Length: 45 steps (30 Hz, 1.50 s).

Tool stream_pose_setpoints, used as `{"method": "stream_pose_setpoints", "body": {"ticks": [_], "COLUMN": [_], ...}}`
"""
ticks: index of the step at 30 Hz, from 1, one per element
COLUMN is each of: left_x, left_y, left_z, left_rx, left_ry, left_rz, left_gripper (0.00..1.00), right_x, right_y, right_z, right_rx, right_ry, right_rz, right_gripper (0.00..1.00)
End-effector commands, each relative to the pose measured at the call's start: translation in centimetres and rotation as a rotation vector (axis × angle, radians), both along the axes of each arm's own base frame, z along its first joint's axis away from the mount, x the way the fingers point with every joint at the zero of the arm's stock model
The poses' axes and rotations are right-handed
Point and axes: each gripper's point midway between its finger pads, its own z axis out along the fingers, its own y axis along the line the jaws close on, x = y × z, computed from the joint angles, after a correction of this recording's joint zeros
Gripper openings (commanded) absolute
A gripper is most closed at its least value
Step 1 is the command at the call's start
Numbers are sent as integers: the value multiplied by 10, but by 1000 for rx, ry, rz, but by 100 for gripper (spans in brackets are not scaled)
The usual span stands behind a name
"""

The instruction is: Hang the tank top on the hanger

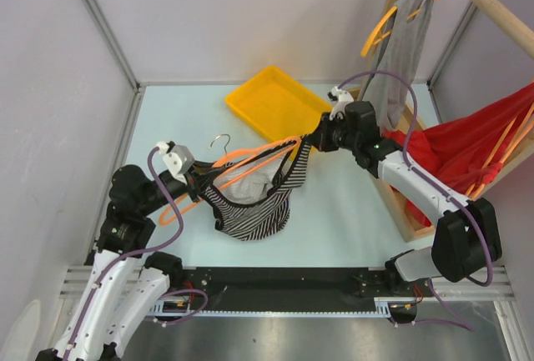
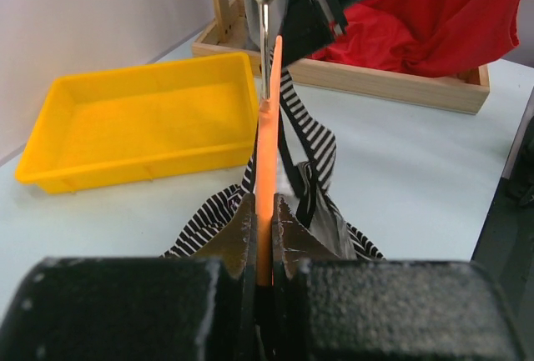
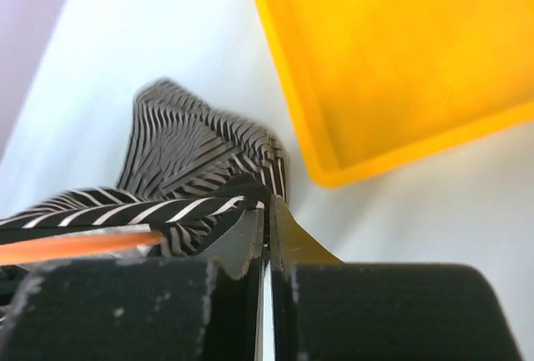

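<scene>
The orange hanger (image 1: 250,158) with its silver hook (image 1: 221,140) hangs in the air over the table. My left gripper (image 1: 200,179) is shut on it between its middle and its left end; in the left wrist view the orange bar (image 2: 265,161) runs out from between the jaws of that gripper (image 2: 264,203). The striped tank top (image 1: 250,211) hangs below the hanger, its bottom on the table. My right gripper (image 1: 310,138) is shut on a dark strap edge of the tank top (image 3: 183,144) at the hanger's right end (image 3: 75,244), and shows in its own wrist view (image 3: 269,204).
A yellow tray (image 1: 275,102) lies at the back middle. A wooden rack (image 1: 400,203) stands at the right with a grey garment (image 1: 400,52) and a red cloth (image 1: 467,144) on other orange hangers. Grey walls enclose the table.
</scene>
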Motion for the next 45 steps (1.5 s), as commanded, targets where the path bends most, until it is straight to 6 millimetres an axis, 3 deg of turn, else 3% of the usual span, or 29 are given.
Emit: {"method": "stream_pose_setpoints", "body": {"ticks": [1, 12, 17, 25, 36, 41, 45], "left_x": [-2, 3, 4, 3, 5, 5, 4], "left_y": [-1, 1, 0, 0, 0, 0, -1], "left_z": [17, 14, 13, 14, 12, 12, 11], "left_rx": [-24, -20, -18, -19, -19, -19, -20], "left_ry": [-70, -55, -50, -52, -46, -46, -39], "left_rz": [-15, 7, 2, -1, 2, 2, -4], "left_gripper": [0, 0, 0, 0, 0, 0, 0], "right_x": [27, 8, -5, -28, -79, -105, -113], "right_y": [-21, -27, -26, -4, 31, 60, 85], "right_z": [32, 59, 81, 113, 140, 155, 165], "right_rx": [-13, -6, 30, 107, 153, 174, 184], "right_ry": [-64, -56, -70, -88, -64, -82, -106], "right_rz": [-33, -2, 14, 90, 250, 345, 402], "right_gripper": [0, 0, 0, 0, 0, 0, 0]}}
